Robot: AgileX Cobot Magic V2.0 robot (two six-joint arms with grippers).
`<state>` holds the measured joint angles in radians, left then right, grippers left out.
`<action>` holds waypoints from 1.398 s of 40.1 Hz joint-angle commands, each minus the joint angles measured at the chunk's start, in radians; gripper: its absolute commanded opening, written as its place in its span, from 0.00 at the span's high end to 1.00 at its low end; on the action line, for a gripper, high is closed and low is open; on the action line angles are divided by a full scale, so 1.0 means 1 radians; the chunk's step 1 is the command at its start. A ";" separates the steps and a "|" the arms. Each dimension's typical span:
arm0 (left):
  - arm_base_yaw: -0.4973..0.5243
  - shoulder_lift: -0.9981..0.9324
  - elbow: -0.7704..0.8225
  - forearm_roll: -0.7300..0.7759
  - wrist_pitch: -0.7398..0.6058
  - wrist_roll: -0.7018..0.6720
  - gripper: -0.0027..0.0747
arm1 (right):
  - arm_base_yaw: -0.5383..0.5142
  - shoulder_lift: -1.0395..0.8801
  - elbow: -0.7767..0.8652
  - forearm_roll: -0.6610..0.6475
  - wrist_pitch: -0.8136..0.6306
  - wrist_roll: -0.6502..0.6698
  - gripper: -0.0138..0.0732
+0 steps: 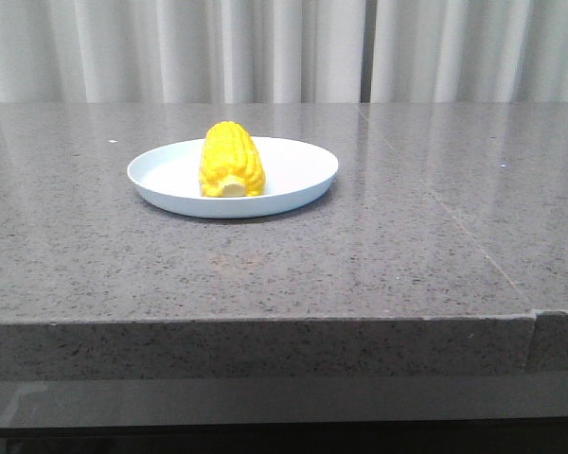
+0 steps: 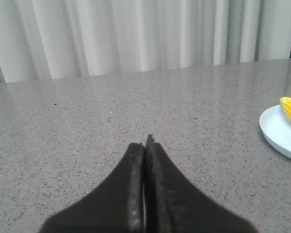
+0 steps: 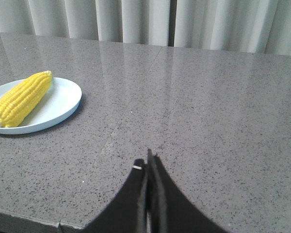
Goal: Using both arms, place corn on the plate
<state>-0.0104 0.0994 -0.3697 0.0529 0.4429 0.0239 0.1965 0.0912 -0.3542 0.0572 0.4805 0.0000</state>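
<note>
While the corn [image 1: 232, 160] lies already inside the plate [image 1: 303, 184], both arms stay high and away from it, and neither appears in the front view. Starting at the left side, the left gripper [image 2: 145, 143] has its two fingers pressed together with nothing between them, above bare grey table [image 2: 87, 126]; the plate's rim and a tip of the cob show only at the far edge of its view, well apart from the fingertips. In the middle, the plate holds the corn alone. The cob's long axis runs away from the robot, with the pale stub end facing the front camera, and it rests at about the plate's centre. At the right side, the right gripper [image 3: 149, 162] is also closed and empty, and the plate is well apart from it. Neither arm looks clearly nearer. I judge that the placing is done.
</note>
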 commanded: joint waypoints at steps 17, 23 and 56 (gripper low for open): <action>-0.006 0.010 -0.027 -0.010 -0.087 0.000 0.99 | -0.005 0.010 -0.022 0.003 -0.073 -0.011 0.94; -0.006 0.010 -0.027 -0.010 -0.087 0.000 0.99 | -0.005 0.010 -0.022 0.003 -0.073 -0.011 0.94; -0.057 -0.117 0.165 -0.021 -0.217 -0.012 0.99 | -0.005 0.010 -0.022 0.003 -0.073 -0.011 0.94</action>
<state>-0.0528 0.0102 -0.2283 0.0492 0.3214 0.0220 0.1965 0.0912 -0.3542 0.0572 0.4805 0.0000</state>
